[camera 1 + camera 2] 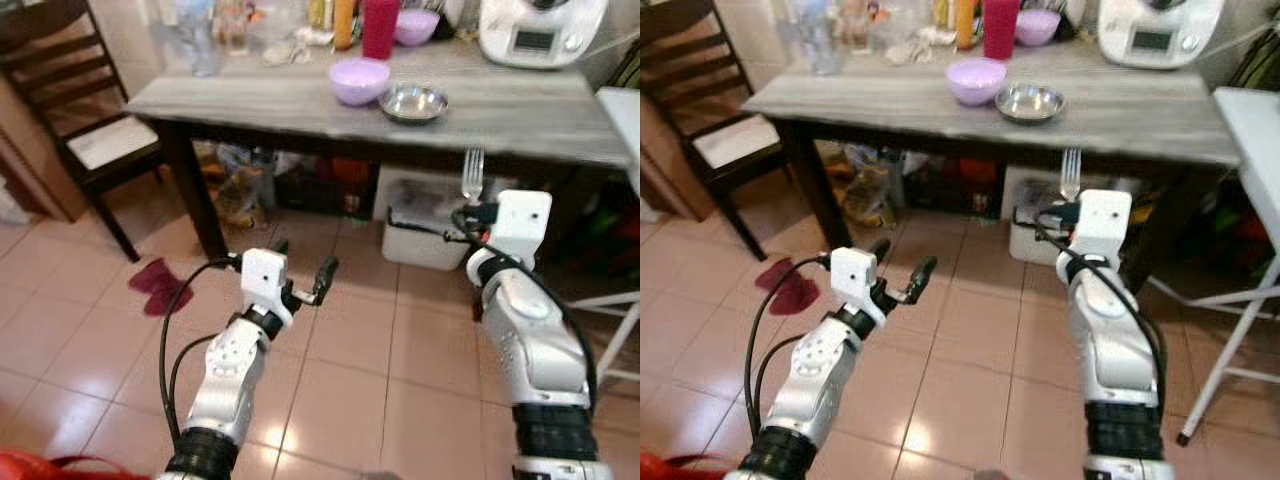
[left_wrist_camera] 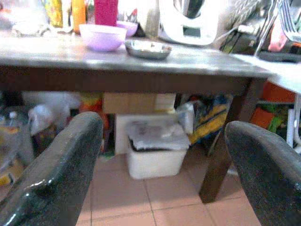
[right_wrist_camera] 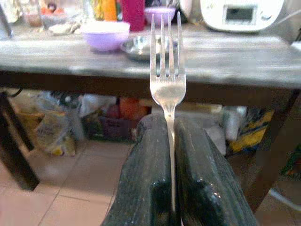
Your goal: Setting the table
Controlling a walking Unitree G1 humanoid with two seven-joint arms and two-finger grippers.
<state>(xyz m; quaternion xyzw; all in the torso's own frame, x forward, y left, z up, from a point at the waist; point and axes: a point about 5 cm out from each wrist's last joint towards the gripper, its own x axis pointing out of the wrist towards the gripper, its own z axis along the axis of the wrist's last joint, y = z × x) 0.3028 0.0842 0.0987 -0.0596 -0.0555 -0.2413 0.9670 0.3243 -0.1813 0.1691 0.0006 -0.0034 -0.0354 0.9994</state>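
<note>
My right gripper (image 1: 478,211) is shut on a silver fork (image 1: 473,174), tines pointing up, held in front of the grey wooden table (image 1: 300,100) and higher than its top. In the right wrist view the fork (image 3: 167,84) stands upright between the two black fingers (image 3: 146,188). On the table sit a lilac bowl (image 1: 359,80) and, beside it, a small steel dish (image 1: 413,103). My left gripper (image 1: 302,270) is open over the tiled floor, a little higher than the table top, nothing between its fingers (image 2: 61,174).
A dark wooden chair (image 1: 85,120) stands at the table's left end. A white appliance (image 1: 540,30), a red cup (image 1: 380,25) and bottles crowd the table's back. Under it are a white bin (image 1: 425,225) and bags. A red cloth (image 1: 160,283) lies on the floor. A white folding table (image 1: 622,120) stands right.
</note>
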